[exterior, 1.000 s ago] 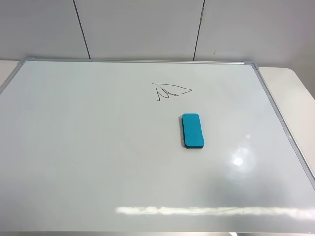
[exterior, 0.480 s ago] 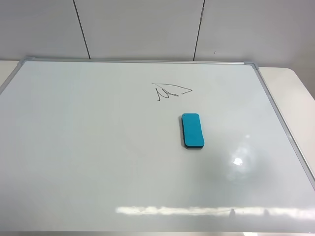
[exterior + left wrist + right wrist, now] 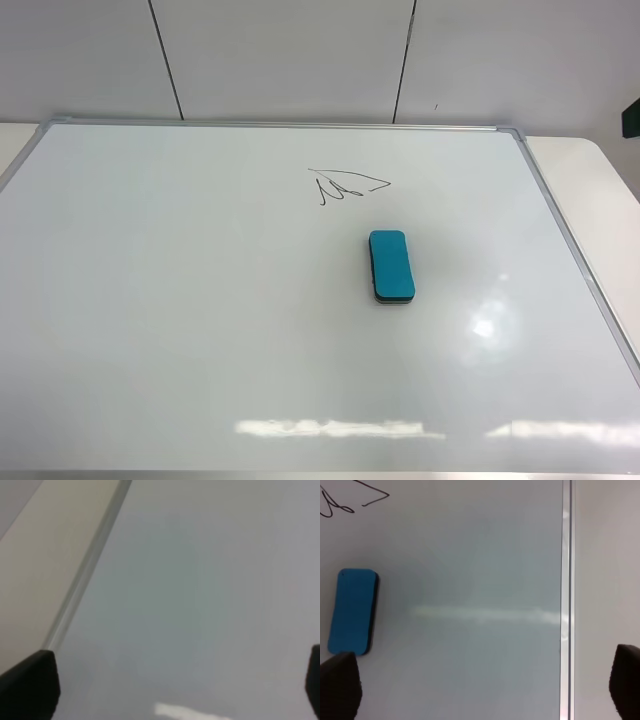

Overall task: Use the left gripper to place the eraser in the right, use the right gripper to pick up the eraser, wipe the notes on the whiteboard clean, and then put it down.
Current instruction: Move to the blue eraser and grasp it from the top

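The teal-blue eraser (image 3: 392, 266) lies flat on the whiteboard (image 3: 200, 300), right of the middle. The black notes (image 3: 345, 184) are just behind it and slightly left. Only the tip of the right gripper shows in the exterior high view. In the right wrist view the right gripper (image 3: 480, 685) is open and empty above the board. The eraser (image 3: 352, 611) lies beside one of its fingertips (image 3: 337, 685), and part of the notes (image 3: 350, 500) shows beyond. In the left wrist view the left gripper (image 3: 170, 690) is open and empty over bare board near the frame (image 3: 85, 575).
The board's silver frame (image 3: 566, 580) runs along the beige table (image 3: 600, 190) on the right. The dark tip of the right gripper pokes in at the right edge of the exterior high view. Grey wall panels stand behind the board.
The eraser and notes have not moved. The light reflections near the board's front edge have shifted, and the dark tip of the right gripper has appeared at the right edge of the view.
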{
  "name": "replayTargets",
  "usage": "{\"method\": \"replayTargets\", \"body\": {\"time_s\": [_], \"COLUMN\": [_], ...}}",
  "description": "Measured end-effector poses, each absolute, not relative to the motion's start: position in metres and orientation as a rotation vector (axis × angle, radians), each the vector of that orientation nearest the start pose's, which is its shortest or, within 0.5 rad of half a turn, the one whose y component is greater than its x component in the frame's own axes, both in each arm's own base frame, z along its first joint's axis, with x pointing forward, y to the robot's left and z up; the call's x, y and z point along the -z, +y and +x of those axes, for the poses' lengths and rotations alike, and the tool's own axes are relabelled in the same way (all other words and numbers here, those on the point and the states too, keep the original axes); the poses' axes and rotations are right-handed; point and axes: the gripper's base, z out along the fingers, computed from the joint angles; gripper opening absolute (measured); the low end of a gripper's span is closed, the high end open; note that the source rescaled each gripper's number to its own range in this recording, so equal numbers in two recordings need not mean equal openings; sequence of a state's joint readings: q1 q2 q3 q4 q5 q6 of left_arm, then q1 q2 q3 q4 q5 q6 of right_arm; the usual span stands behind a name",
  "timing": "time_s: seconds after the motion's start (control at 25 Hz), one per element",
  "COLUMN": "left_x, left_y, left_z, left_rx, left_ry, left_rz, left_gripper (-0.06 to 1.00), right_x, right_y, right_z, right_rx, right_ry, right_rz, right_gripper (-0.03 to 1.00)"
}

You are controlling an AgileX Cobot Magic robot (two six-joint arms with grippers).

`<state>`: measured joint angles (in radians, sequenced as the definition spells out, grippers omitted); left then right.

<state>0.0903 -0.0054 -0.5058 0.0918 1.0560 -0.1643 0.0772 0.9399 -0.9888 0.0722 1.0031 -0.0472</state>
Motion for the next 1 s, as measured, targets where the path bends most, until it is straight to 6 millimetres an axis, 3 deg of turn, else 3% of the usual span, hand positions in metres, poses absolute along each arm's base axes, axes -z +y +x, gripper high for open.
{"method": "replayTargets", "body": {"time_s": [0.2,0.48,1.0], "left_x": [-0.279,-0.279,-0.279], "left_y": [0.007,0.007,0.007], "left_z": [-0.007,-0.007,-0.007], "left_rx": [-0.063,-0.063,-0.063], "left_ry": [2.009,2.009,2.009], "left_rz": [-0.262,-0.262,-0.262], "left_gripper": [1.00,1.00,1.00], "right_x": [-0.342,-0.310,-0.300], "right_y": [0.022,0.029,0.053], "right_z": [0.203,0.233,0.251], "right_rx": [-0.114,-0.123,-0.158], "right_ry": [2.550,2.680,2.624], "right_rz": [-0.132,-0.156,-0.253], "right_gripper": [1.00,1.00,1.00]}}
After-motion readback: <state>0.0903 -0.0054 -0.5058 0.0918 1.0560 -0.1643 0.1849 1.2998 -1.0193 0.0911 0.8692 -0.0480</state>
